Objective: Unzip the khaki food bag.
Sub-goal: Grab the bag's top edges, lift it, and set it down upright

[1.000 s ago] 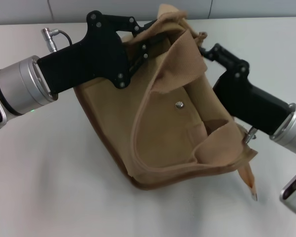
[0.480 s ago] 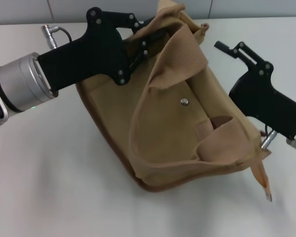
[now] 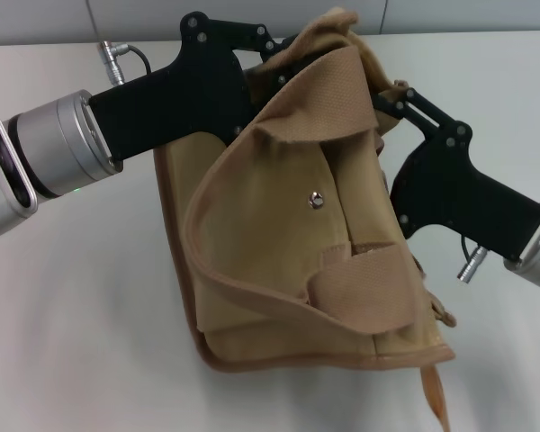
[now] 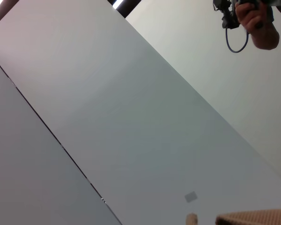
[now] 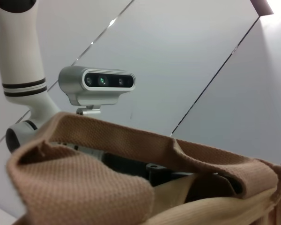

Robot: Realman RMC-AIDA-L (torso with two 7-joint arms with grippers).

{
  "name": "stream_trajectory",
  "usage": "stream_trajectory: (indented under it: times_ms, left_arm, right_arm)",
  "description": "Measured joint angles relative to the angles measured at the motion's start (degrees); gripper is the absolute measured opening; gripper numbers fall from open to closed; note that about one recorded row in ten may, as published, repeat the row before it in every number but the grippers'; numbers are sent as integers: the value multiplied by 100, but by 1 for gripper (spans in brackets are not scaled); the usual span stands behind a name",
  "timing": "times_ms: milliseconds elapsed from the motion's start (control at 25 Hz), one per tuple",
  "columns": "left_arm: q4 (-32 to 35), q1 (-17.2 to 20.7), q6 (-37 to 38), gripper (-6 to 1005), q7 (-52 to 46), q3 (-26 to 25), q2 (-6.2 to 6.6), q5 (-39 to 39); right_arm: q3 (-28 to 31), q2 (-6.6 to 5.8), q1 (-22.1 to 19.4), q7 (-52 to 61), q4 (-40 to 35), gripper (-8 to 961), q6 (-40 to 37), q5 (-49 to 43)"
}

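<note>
Grippers are flanking the khaki food bag (image 3: 297,243) above the table (image 3: 90,315): my left gripper (image 3: 274,67) is holding its top edge, my right gripper (image 3: 391,94) is nearing the other end. Zipper progress I cannot tell.

The khaki food bag (image 3: 297,243) hangs tilted above the table from my left gripper, snap-flap pocket facing front, handles flopped over

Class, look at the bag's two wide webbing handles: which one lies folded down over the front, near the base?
The lower handle, draped across the front below the silver snap. The other handle stands raised at the bag's top, between both end effectors.
</note>
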Motion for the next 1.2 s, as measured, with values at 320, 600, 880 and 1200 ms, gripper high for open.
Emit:
stream_trajectory:
  times_ms: [320, 600, 880, 1200]
  left_arm:
    - [-1, -4, 43, 84, -39, 14, -9, 0]
    - [-1, -10, 61, 84, -44, 15, -8, 0]
    - [0, -21, 40, 84, -45, 10, -7, 0]
    - [0, -86, -51, 84, -45, -39, -8, 1]
  right_arm:
    - [264, 4, 120, 3, 137, 777, 72, 95]
    - [330, 5, 217, -40, 201, 591, 207, 101]
    - [300, 5, 275, -122, 194, 231, 390, 102]
    - [301, 2, 59, -430, 178, 22, 367, 75]
